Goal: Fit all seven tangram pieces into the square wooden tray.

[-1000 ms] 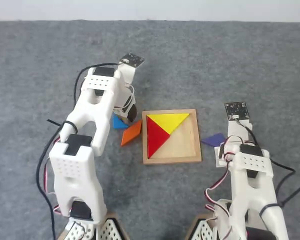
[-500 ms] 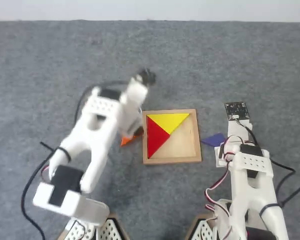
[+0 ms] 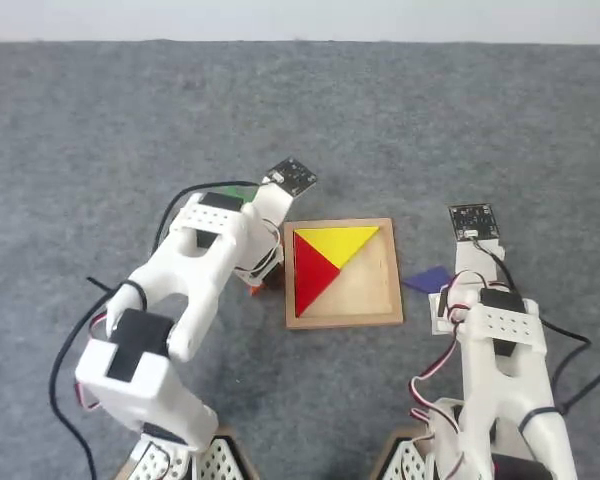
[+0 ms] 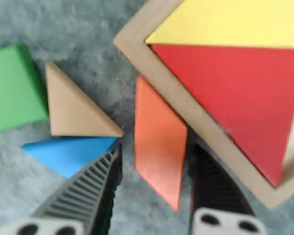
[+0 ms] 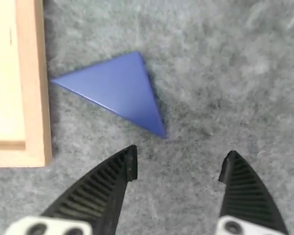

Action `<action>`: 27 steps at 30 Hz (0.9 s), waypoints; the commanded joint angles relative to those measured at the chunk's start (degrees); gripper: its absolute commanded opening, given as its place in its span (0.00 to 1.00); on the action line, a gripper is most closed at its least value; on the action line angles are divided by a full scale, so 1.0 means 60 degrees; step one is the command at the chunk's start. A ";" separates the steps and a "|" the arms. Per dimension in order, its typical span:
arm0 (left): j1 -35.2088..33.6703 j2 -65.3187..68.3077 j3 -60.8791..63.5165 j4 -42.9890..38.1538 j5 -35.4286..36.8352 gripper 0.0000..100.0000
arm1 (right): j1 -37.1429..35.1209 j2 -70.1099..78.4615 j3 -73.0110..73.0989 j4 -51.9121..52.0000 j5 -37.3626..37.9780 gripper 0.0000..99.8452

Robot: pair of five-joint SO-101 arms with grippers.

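Left tool open astride orange parallelogram beside tray, right tool open, empty, purple triangle just ahead

Grey cloth covers the table — felt-like, fuzzy and matt. The tray is pale bare wood, matt, with faint grain. The yellow triangle and red triangle look painted and smooth with a soft sheen, as do the orange parallelogram, blue triangle, green piece and purple triangle. The tan triangle looks like unpainted matt wood. The left arm and right arm have white matt plastic shells. The fingers of the left gripper and of the right gripper are black plastic — ribbed on one face.
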 commanded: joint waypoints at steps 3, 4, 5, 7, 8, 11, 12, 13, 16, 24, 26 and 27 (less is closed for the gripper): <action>-0.0147 0.0073 -0.0432 0.0029 -0.0088 0.18 | 0.0066 0.0022 -0.0059 -0.0154 0.0000 0.28; -0.0147 0.0029 -0.0403 0.0059 -0.0088 0.16 | 0.0066 0.0022 -0.0059 -0.0154 0.0000 0.28; -0.0132 0.0029 -0.0388 0.0176 -0.0088 0.14 | 0.0066 0.0022 -0.0059 -0.0154 0.0000 0.28; -0.0117 0.0000 -0.0462 0.0586 -0.0396 0.11 | 0.0066 0.0022 -0.0059 -0.0154 0.0000 0.28; -0.0117 -0.0015 -0.0520 0.0703 -0.0513 0.10 | 0.0066 0.0022 -0.0059 -0.0154 0.0000 0.28; -0.0147 -0.0220 -0.0535 0.0791 -0.0542 0.10 | 0.0066 0.0022 -0.0059 -0.0154 0.0000 0.28; -0.0132 -0.0308 -0.0505 0.0850 -0.0586 0.10 | 0.0066 0.0022 -0.0059 -0.0154 0.0000 0.28; -0.0117 -0.0410 -0.0505 0.1070 -0.0689 0.10 | 0.0066 0.0022 -0.0059 -0.0154 0.0000 0.28; -0.0205 -0.0864 -0.0564 0.1934 -0.0733 0.08 | 0.0022 0.0022 -0.0059 -0.0154 0.0000 0.28; -0.0322 -0.4176 0.1912 0.2857 -0.0982 0.07 | -0.0212 0.0022 -0.0059 -0.0154 0.0000 0.28; -0.0396 -0.5099 0.2659 0.2842 -0.1158 0.08 | -0.0212 0.0022 -0.0059 -0.0154 0.0000 0.28; -0.0410 -0.5509 0.2938 0.2711 -0.1172 0.09 | -0.0212 0.0022 -0.0059 -0.0154 0.0000 0.28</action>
